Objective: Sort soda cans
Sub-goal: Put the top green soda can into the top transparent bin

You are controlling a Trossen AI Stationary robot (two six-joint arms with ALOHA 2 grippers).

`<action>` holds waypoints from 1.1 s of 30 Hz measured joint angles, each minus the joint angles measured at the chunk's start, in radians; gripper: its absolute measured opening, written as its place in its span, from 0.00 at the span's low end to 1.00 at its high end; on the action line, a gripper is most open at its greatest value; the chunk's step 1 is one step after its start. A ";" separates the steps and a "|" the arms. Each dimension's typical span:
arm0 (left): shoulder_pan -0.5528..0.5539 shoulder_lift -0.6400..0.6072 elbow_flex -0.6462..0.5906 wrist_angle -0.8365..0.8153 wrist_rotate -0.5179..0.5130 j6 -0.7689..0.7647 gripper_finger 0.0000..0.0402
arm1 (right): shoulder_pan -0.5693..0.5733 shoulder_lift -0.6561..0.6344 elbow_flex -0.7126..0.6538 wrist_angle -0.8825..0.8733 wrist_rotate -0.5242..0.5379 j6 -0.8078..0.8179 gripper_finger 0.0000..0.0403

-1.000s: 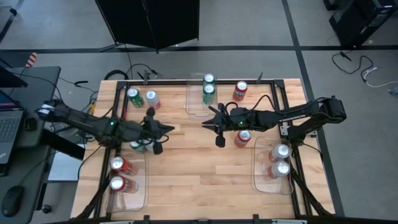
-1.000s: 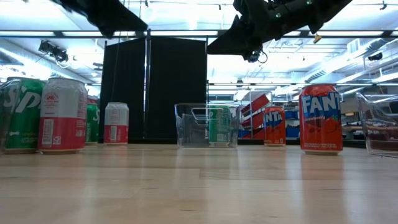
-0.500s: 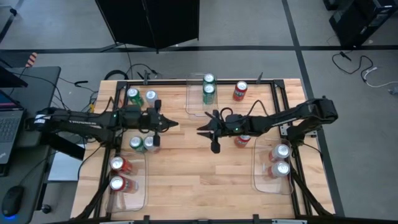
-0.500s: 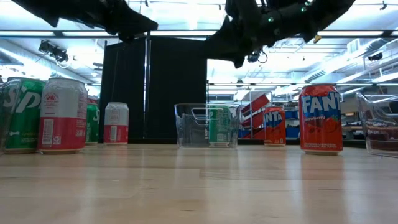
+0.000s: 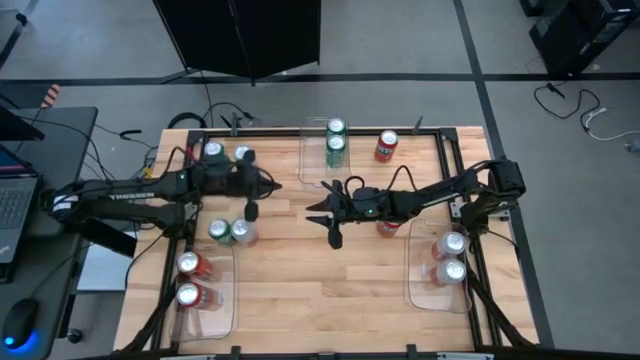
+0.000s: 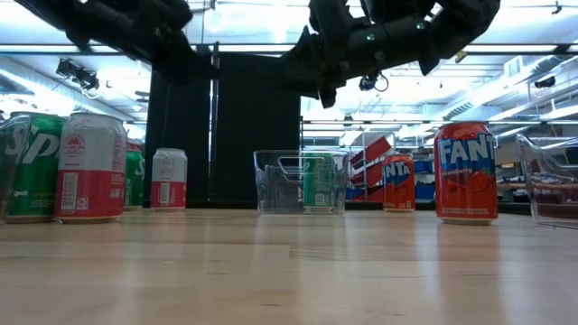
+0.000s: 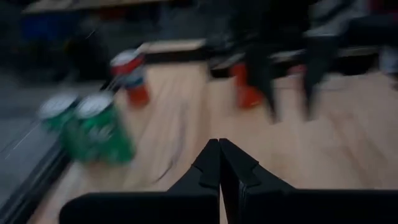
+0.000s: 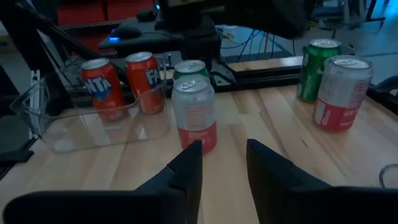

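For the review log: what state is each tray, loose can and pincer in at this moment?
Left tray: two red cans.
Far tray: two green cans.
Right tray: two silver cans.
Six loose cans: upright on table.
Left pincer: shut, empty.
Right pincer: open, empty.

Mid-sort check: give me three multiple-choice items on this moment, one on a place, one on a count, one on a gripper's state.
1. Where do the two red cans in a tray stand?
A. left tray
B. right tray
C. middle tray
2. How many cans does the far middle tray hold?
A. none
B. two
C. four
3. The right gripper is:
A. shut on a can
B. open, holding nothing
C. out of view

A: the high view shows both in the left tray.
B: two green cans stand there.
B: its wrist view shows parted fingers, nothing between.
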 joint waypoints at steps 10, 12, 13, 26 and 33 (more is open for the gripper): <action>0.111 0.044 0.387 -0.727 -0.318 -0.235 0.00 | -0.005 -0.005 0.000 -0.014 0.006 -0.020 0.38; 0.150 0.072 0.487 -0.861 -0.319 -0.248 0.01 | -0.005 -0.005 0.000 -0.014 0.006 -0.021 0.39; 0.170 0.090 0.532 -0.932 -0.320 -0.248 0.02 | -0.005 -0.005 0.000 -0.015 0.006 -0.024 0.40; 0.454 0.323 0.785 -1.345 -0.286 -0.138 0.18 | -0.011 -0.154 -0.001 -0.231 0.048 -0.113 0.51; 0.508 0.422 0.785 -1.372 -0.292 -0.140 0.43 | -0.011 -0.227 0.000 -0.303 0.052 -0.126 0.58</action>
